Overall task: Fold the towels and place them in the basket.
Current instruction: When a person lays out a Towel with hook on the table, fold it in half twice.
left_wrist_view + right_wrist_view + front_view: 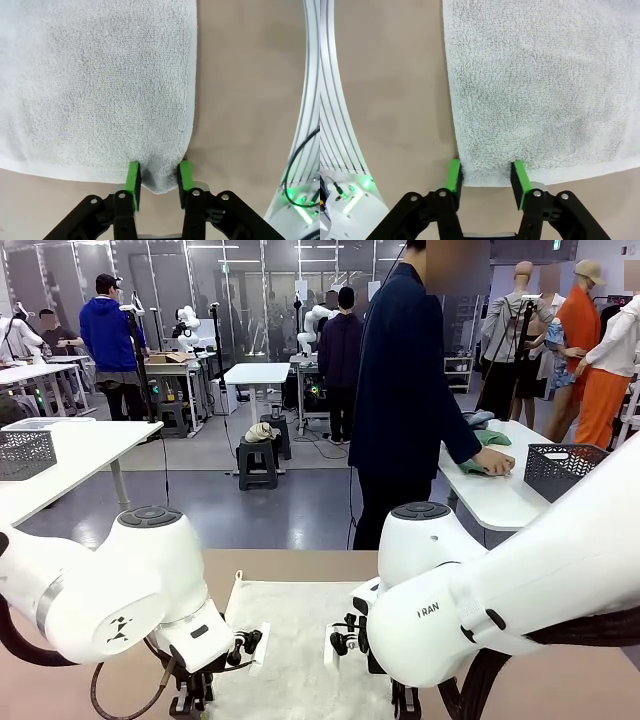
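Large workshop hall, grey-blue smooth floor (250,505). Small white square-topped table (257,374) mid-room as landmark. Just before it, black plastic step stool (258,461) with cream cloth bundle (262,432) on top. Left of it, long white desk (75,452) carrying dark grey mesh basket (25,453). Right of it, nearer, white rounded table (505,495). Behind it, dark glass partition wall (240,290). Ceiling strip lights reflected in the glass.

Partial lettering "FRAN" in black on white casing of right arm (430,610), front view. No other readable text, labels or numbers.
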Robot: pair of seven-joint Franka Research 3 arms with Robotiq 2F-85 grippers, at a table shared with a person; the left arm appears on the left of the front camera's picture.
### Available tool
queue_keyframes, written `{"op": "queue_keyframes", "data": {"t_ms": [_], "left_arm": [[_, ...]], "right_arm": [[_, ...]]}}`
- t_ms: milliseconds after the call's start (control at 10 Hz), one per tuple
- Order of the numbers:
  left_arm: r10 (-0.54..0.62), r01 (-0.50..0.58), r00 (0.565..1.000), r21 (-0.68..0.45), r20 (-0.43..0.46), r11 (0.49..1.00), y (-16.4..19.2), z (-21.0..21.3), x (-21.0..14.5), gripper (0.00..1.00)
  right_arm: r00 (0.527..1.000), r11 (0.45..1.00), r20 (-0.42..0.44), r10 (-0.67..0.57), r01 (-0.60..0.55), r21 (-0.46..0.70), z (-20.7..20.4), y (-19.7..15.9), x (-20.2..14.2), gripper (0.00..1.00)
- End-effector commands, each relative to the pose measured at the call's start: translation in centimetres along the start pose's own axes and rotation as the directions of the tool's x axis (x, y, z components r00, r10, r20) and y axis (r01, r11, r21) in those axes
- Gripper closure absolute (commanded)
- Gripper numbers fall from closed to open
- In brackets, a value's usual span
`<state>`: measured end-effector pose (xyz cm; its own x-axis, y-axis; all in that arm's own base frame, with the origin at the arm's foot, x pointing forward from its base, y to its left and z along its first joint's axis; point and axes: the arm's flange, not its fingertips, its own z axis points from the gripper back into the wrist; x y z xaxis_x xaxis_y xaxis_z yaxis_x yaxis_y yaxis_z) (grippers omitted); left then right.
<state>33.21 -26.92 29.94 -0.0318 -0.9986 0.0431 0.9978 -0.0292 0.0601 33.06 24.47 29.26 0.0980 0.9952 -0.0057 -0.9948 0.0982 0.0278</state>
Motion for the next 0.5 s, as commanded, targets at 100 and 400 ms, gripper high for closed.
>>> {"op": "queue_keyframes", "data": {"t_ms": [100,400], "left_arm": [[-0.021,0.021,1.0,-0.003,-0.017,1.0,-1.86,-0.28,-1.32,1.0],[-0.022,0.022,0.999,-0.026,-0.024,0.999,-1.55,0.44,-1.26,1.0]], "right_arm": [[1.0,1.0,-0.006,-0.006,0.006,0.007,-1.42,2.89,-2.33,0.8],[1.0,1.0,-0.008,-0.009,0.01,0.021,-0.59,2.85,-2.15,1.0]]}}
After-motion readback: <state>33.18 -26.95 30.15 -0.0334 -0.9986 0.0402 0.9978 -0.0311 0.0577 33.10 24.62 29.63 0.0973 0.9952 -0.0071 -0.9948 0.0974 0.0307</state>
